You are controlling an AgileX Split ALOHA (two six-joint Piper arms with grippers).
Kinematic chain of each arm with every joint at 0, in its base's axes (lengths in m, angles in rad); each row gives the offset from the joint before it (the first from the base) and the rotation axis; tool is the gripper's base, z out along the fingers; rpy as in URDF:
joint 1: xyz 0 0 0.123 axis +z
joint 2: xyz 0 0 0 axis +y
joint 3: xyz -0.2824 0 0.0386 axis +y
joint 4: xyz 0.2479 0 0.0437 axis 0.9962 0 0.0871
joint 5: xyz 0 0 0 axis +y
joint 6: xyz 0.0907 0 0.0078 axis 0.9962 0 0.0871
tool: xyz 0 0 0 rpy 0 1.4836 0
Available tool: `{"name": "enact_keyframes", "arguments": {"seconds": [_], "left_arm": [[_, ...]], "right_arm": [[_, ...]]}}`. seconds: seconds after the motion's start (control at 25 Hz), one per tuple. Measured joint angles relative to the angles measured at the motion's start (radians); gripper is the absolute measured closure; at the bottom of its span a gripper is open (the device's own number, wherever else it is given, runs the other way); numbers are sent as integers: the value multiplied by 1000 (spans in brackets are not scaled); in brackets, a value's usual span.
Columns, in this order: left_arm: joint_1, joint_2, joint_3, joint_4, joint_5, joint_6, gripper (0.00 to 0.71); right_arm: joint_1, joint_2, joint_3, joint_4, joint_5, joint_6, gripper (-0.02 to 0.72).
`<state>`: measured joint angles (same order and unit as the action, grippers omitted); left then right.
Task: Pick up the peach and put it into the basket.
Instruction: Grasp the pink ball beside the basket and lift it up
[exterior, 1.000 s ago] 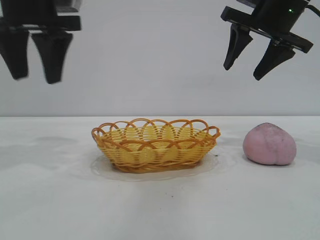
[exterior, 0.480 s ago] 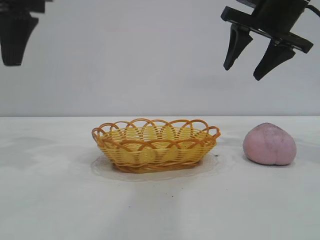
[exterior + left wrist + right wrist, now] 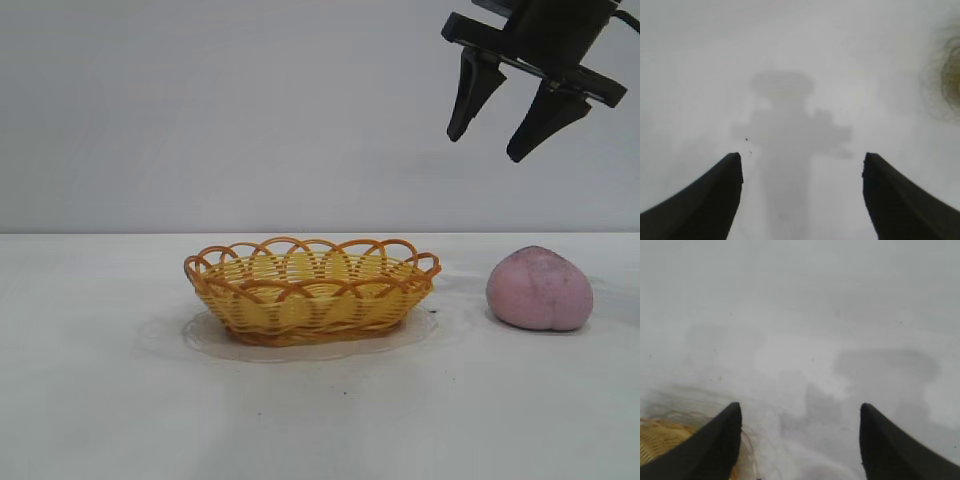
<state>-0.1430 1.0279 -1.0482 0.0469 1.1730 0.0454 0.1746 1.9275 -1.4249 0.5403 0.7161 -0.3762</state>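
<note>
Holding my right gripper [image 3: 487,147] high above the table [image 3: 100,400], jaws spread w/ nothing between them, up over the gap between basket [image 3: 310,292] & peach [image 3: 539,289]. Peach is sitting on the table just to the right of the basket, not touching it. Left gripper [image 3: 800,165] is showing only on its wrist cam, jaws spread too, over bare table.

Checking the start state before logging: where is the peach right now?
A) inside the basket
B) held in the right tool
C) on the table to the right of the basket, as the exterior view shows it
C: the peach rests on the table, apart from the basket, with the open right tool high above.
</note>
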Motion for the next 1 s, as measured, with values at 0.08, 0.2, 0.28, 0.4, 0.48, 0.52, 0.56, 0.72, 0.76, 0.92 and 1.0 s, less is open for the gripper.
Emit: {"name": "enact_keyframes", "arguments": {"seconds": [0.08,0.2,0.28,0.4,0.48,0.52,0.56,0.72,0.76,0.92,1.0], "left_arm": [[0,-107,84,-2,-5,-21,257],[0,-252,191,-2,-7,-37,257],[0,-347,256,-2,-9,-39,257],[0,-498,349,-2,-11,-43,257],[0,-607,409,-2,-11,-43,257],[0,-664,435,-2,-11,-43,257],[0,-712,454,-2,-11,-49,257],[0,-923,506,-2,-7,-70,257],[0,-974,520,-2,-11,-70,257],[0,-1045,558,-4,-32,-76,257],[0,-1045,558,-6,-39,-76,257]], "right_arm": [[0,0,0,0,2,-4,286],[0,0,0,0,2,-4,286],[0,0,0,0,2,-4,286],[0,0,0,0,10,-4,286],[0,0,0,0,20,-4,286],[0,0,0,0,24,-4,286],[0,0,0,0,27,-4,286],[0,0,0,0,47,-5,286],[0,0,0,0,53,-5,286],[0,-2,0,0,72,-5,286],[0,-6,0,-2,83,-9,286]]}}
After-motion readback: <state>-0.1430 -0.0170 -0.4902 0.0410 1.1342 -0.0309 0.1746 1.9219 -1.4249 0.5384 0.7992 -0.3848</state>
